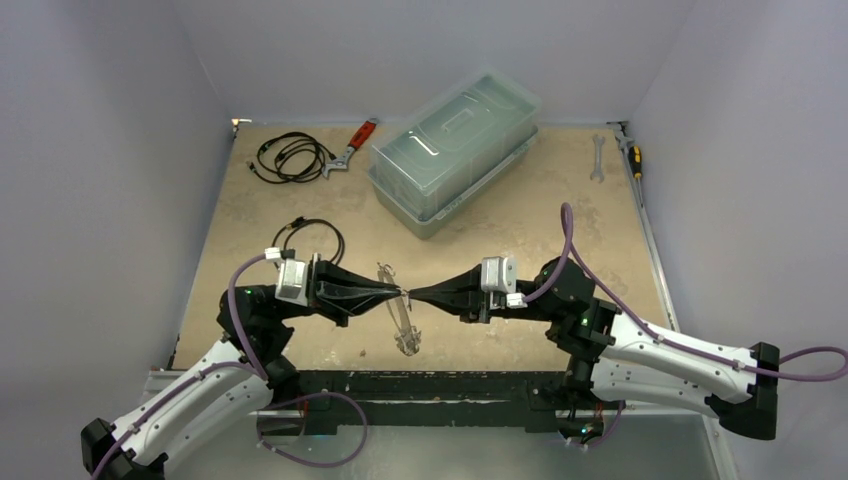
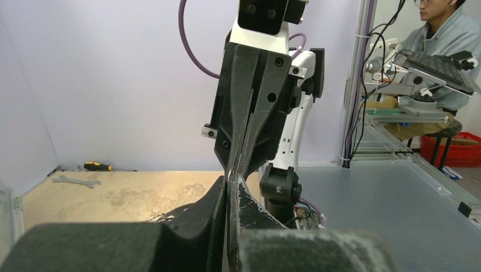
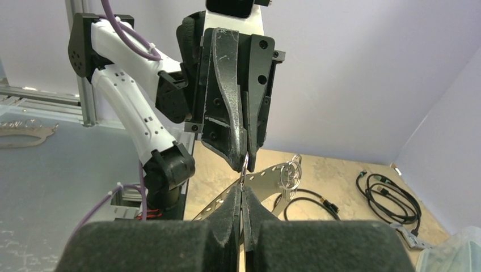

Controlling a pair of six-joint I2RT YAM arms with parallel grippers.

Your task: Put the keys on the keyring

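Left claw (image 1: 397, 293), right claw (image 1: 413, 296): pinched item visible.

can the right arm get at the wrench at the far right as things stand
Probably yes: no object lies between the right end effector and the wrench. But it is shut, tip to tip with the left end effector.

Black fingers (image 1: 362, 294), purple cables (image 1: 240, 330), red-handled adjustable wrench, pale green translucent box (image 1: 455, 150), mottled tan tabletop (image 1: 560, 220)

Clear lidded box (image 1: 455, 150), coiled black cable (image 1: 290, 157), red-handled adjustable wrench, wrench (image 1: 598, 158), screwdriver (image 1: 634, 157), tan table (image 1: 560, 250)
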